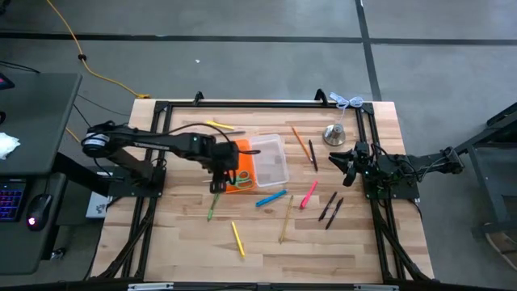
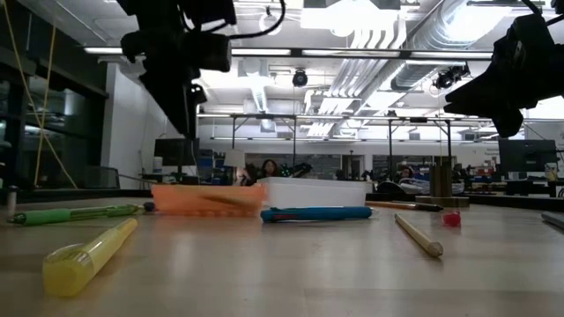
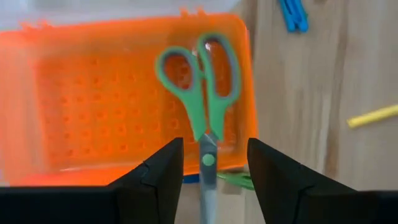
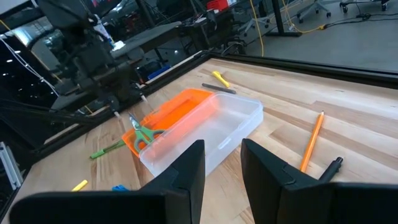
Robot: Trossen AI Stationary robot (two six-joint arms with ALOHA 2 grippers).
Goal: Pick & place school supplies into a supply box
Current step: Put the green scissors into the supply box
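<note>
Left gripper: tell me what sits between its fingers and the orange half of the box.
In the left wrist view, the green-handled scissors lie between the left gripper fingers, which stand open, handles resting in the orange half, blades sticking out over its rim.

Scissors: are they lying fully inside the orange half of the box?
No: the scissors have handles in the orange half, but their blades overhang its rim.

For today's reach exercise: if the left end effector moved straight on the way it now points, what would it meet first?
Most likely the green-handled scissors, lying between the open left end effector and the orange half of the supply box. Depth is unclear.
</note>
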